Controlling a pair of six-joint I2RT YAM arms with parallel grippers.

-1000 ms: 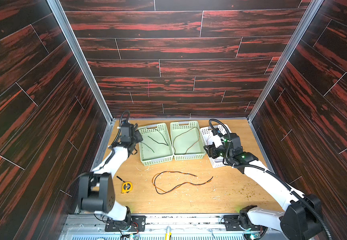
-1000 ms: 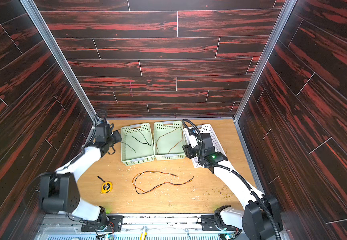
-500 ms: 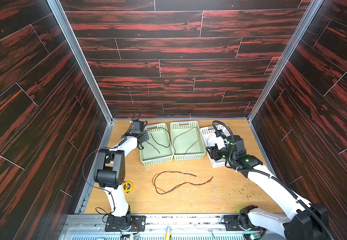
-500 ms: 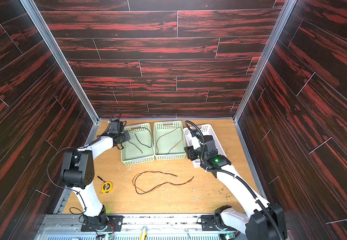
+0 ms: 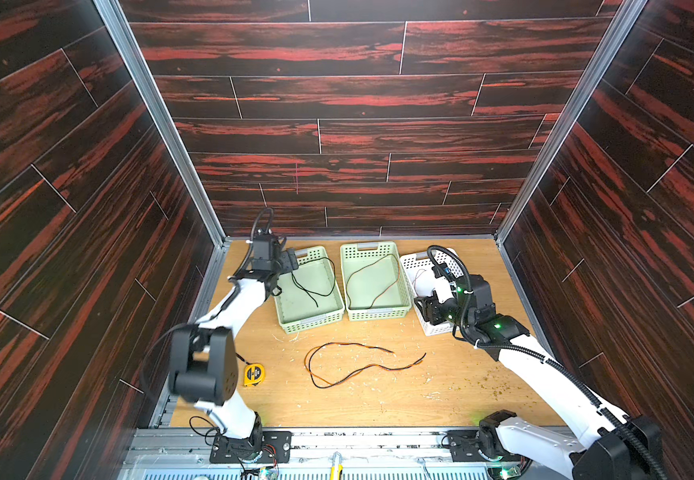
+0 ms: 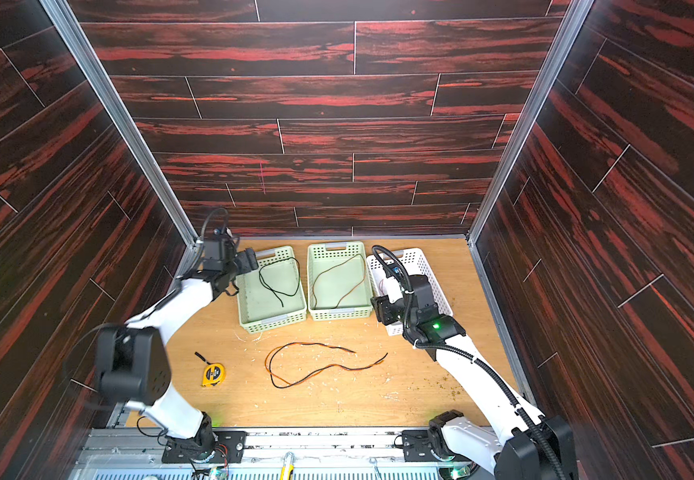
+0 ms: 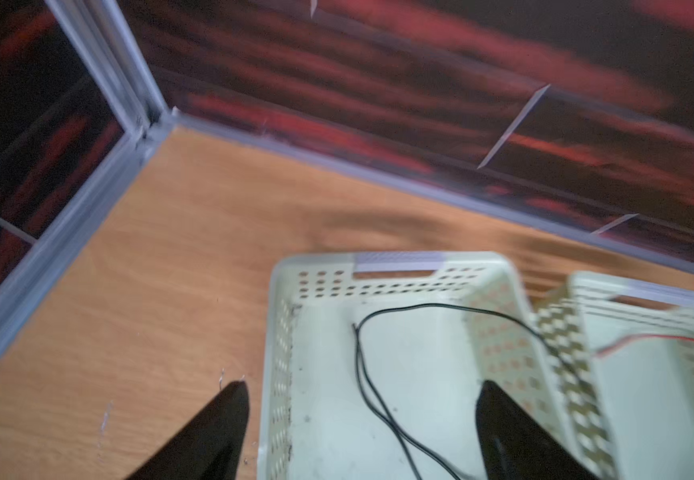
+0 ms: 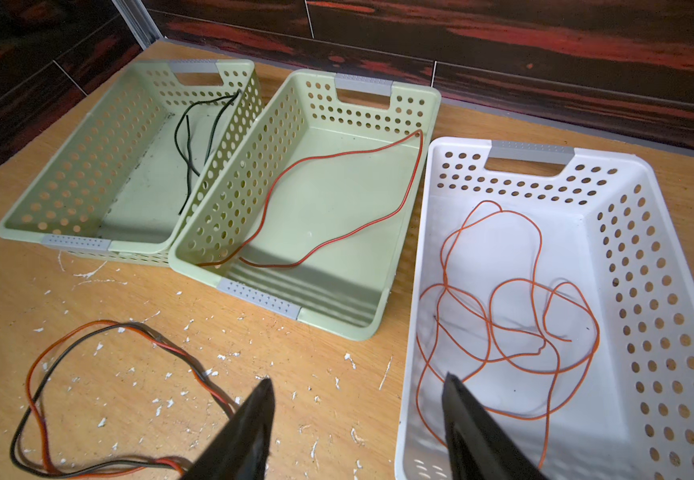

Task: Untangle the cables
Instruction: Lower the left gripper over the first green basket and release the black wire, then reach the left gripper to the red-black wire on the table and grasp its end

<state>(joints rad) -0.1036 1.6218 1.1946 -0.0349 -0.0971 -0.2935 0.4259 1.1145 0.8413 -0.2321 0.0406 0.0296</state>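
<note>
Since the earlier frame, the left arm has been swung from beside the left green basket to above its far corner, and the left pincer has been opened. Its jaws are now spread with nothing between them. The black cable has been left lying inside that basket.

The right pincer has hardly been shifted. It is held with its jaws apart and empty, over the left wall of the white basket.

A red cable is seen in the middle green basket. A looped orange cable is seen in the white one. A paired black-and-orange cable is spread on the counter, well apart from the tape measure.

Several risks can be judged from here:
- **Left basket wall:** one left finger is seen over the counter and one over the basket floor. The wall could be clipped and the light basket dragged if the pincer is lowered or withdrawn sideways.
- **Black cable:** its loop is pressed up against the wall shared with the middle basket. Whether it crosses the rim cannot be told, but it could spring over.
- **Orange cable:** it crosses itself many times. If two strands are caught together, a knot could be pulled tight or the basket lifted.
- **Paired cable:** it would probably be slid along the counter rather than separated if pulled from one end only.
</note>
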